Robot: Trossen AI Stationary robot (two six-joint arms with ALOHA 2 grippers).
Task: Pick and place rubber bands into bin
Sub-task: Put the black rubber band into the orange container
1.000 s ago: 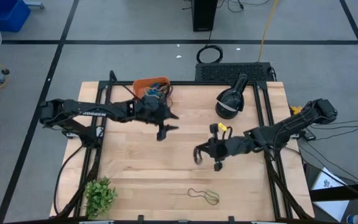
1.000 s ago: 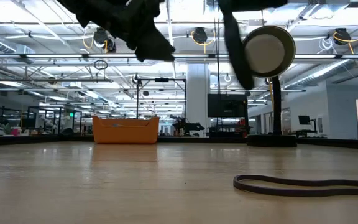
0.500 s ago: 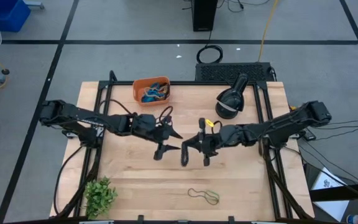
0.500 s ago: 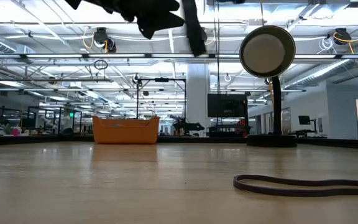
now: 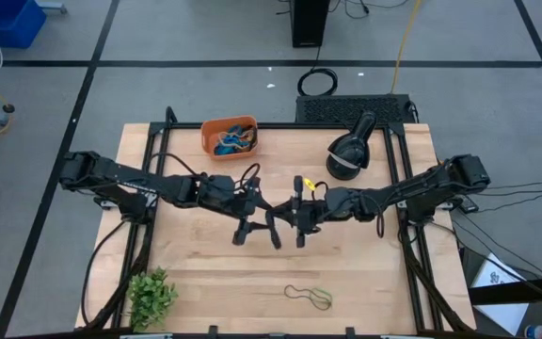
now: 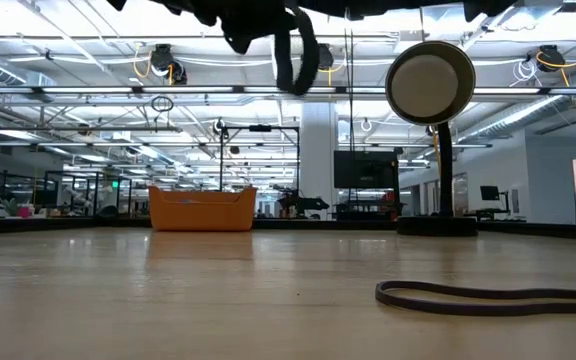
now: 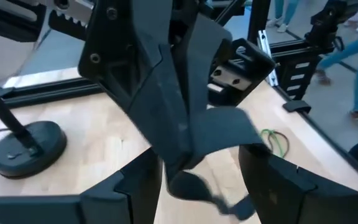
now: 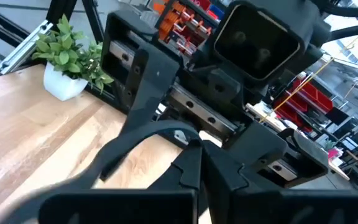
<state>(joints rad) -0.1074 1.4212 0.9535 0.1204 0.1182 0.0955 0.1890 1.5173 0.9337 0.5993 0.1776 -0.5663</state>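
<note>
My right gripper [image 5: 286, 218] is shut on a black rubber band [image 6: 294, 55], high over the middle of the table. My left gripper [image 5: 255, 223] faces it, open. In the left wrist view its two fingers [image 7: 138, 186] stand on either side of the right gripper's fingers and the band's lower end [image 7: 199, 186]. The orange bin [image 5: 229, 137] sits at the far edge with several coloured bands in it. A black and a green rubber band [image 5: 309, 297] lie flat on the wood near the front edge. My right gripper pinches the black band's upper part [image 8: 188, 146] between its two shut fingers. The fingers come about level from the table's right. The band is lifted clear and hangs below them as a slack loop [image 6: 294, 70].
A small potted plant [image 5: 151, 297] stands at the near left corner. A black stand with a round head [image 5: 349, 155] is at the far right. The two arms meet nose to nose over the middle. A blue crate [image 5: 7, 21] is on the floor beyond the table.
My right gripper has carried the hanging black band toward the table's left, up to my left gripper, and has turned level. My left gripper has swung from beside the bin toward the table's middle, and has kept still for the last half second.
</note>
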